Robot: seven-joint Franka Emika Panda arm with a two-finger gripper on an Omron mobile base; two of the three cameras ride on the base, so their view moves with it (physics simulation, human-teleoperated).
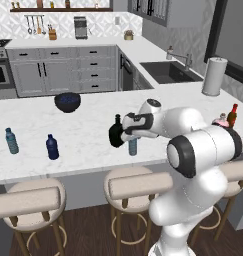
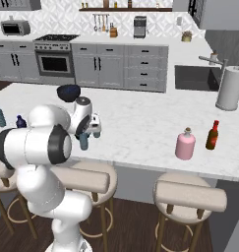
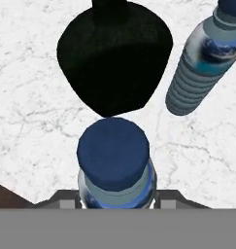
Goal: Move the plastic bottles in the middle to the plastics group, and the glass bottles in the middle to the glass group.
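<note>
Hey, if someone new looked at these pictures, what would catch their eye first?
The big white robot arm leaning over the marble counter, its hand closed around a blue-capped water bottle. Right beside that stands a squat black flask and a second water bottle. A pink bottle and a dark red one stand further right.

The arm is glossy white, built of fat rounded segments like stacked capsules. Broad dark rings band its joints, the largest a black collar around a pale grey disc. A white pedestal carries it beside the tan-cushioned stools. The hand is a boxy white-and-black block with a small round dark grey cap above. No cables or markings show.
</note>
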